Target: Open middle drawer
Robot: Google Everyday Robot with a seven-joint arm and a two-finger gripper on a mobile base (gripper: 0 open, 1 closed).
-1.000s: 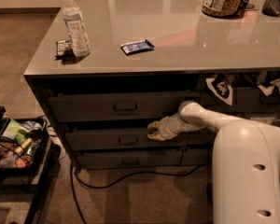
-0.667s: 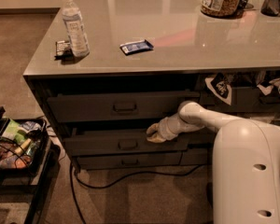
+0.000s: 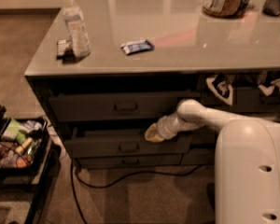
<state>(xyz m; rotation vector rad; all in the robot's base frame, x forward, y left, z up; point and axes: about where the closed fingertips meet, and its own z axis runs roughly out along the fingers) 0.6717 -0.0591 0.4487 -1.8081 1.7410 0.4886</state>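
Pulled out slightly farther, middle drawer (image 3: 95,146) has tool (image 3: 152,133) at its top edge, grip unreadable.

Seemingly an office: carpeted floor (image 3: 16,50); grey desk (image 3: 186,50) with drawers; water bottle (image 3: 76,28) on it; claw (image 3: 153,134) at the middle drawer (image 3: 102,147) top edge.
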